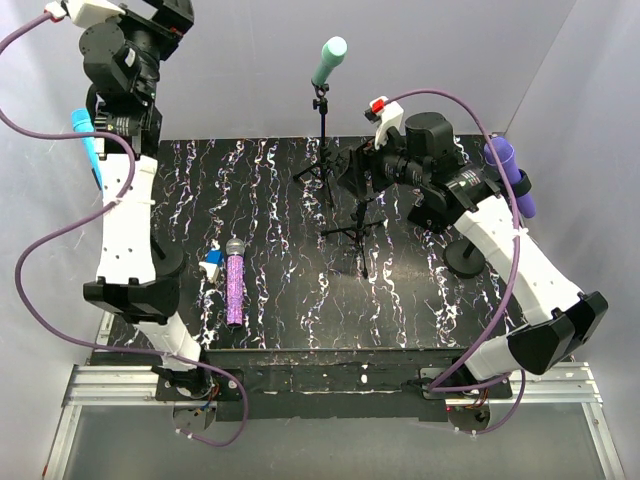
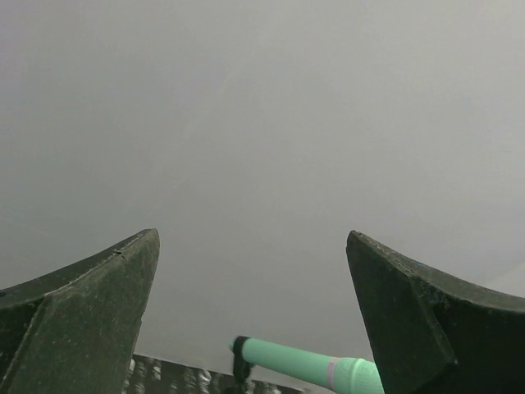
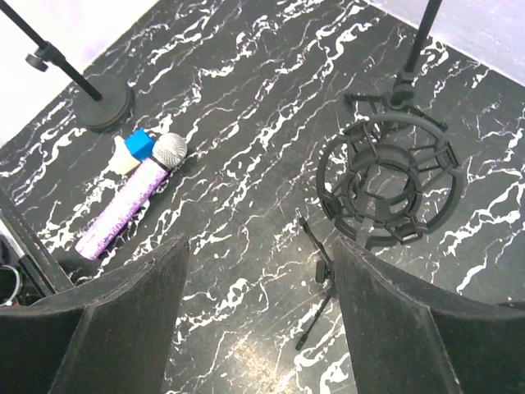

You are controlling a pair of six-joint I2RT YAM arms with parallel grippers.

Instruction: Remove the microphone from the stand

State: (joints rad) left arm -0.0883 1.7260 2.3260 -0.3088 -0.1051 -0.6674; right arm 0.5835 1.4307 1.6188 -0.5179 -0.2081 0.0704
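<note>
**Counter and arms.** The black marbled counter (image 1: 420,310) has two arms mounted at its near edge. The left arm (image 1: 125,220) is raised high at the far left corner. The right arm (image 1: 520,270) reaches inward from the right, over the middle of the counter.

**Stands.** A tripod stand (image 1: 322,150) at the far centre holds the teal microphone (image 1: 329,60), tilted, at its top. A blue microphone (image 1: 86,135) sits behind the left arm. A purple microphone (image 1: 510,172) sits beside the right arm, above a round base (image 1: 465,262). A lower tripod carries an empty shock mount (image 3: 385,185), seen below the right wrist.

**Loose items.** A glitter-purple microphone (image 1: 234,285) lies flat on the counter near the left arm. Its grille is just beside a small blue-and-white block (image 1: 210,268).

**Left end effector** (image 2: 252,238). It is released, jaws wide apart, with nothing between them. The teal microphone shows low in the left wrist view, beyond the fingers.

**Right end effector** (image 3: 262,246). It is likewise released and empty, hovering above the counter near the shock mount.

**Step in hand, as judged.** This is the approach, with no stand-held microphone grasped yet. The teal one looks the likeliest target of the left arm, though that is uncertain.

**Next move.** The left end effector needs to advance and drop until its jaws bracket the teal body, then close. It should lift along the clip's axis, since the tripod looks easy to tip.
</note>
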